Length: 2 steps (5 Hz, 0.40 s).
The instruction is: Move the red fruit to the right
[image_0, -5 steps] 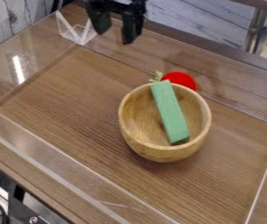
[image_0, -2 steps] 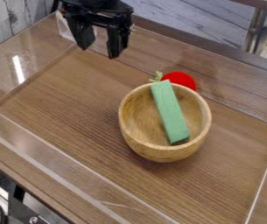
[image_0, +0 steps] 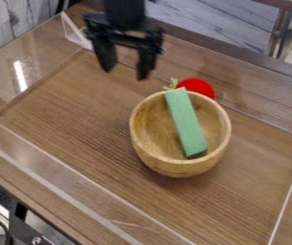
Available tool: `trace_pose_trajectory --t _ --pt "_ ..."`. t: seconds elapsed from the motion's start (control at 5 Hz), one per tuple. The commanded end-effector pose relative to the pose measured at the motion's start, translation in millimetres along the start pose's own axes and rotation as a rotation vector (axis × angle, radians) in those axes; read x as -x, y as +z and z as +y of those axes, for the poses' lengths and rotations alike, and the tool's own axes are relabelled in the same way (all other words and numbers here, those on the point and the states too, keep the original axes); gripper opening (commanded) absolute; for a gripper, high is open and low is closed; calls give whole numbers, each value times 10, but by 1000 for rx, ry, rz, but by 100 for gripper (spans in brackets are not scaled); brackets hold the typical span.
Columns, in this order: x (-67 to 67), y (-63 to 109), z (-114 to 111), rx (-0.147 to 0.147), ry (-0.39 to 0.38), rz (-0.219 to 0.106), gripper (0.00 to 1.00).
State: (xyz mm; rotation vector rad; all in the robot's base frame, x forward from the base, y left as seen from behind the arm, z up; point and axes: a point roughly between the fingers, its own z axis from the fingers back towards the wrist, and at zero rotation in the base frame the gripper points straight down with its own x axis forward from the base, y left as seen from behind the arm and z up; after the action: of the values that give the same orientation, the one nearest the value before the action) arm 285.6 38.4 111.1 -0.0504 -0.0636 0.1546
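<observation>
My claw (image_0: 125,67) is spread, empty. Red fruit (image_0: 195,88) looks light, glossy, prob. slippery; I'd pinch across its round middle.

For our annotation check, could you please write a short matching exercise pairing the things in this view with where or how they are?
Things:
1. green block
2. red fruit
3. gripper
4. wooden bowl

States:
A. behind the bowl, partly hidden by it
B. open, fingers pointing down, empty
C. leaning inside the bowl
D. on the tabletop, holding the block

Pairs: 1-C, 2-A, 3-B, 4-D
</observation>
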Motion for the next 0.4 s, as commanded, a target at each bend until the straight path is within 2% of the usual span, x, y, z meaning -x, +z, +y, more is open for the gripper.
trace_pose_trajectory --t 0.0,0.2 --pt "-365 29 -381 10 75 -76 100" --pt "-566 -70 -728 23 119 -84 100"
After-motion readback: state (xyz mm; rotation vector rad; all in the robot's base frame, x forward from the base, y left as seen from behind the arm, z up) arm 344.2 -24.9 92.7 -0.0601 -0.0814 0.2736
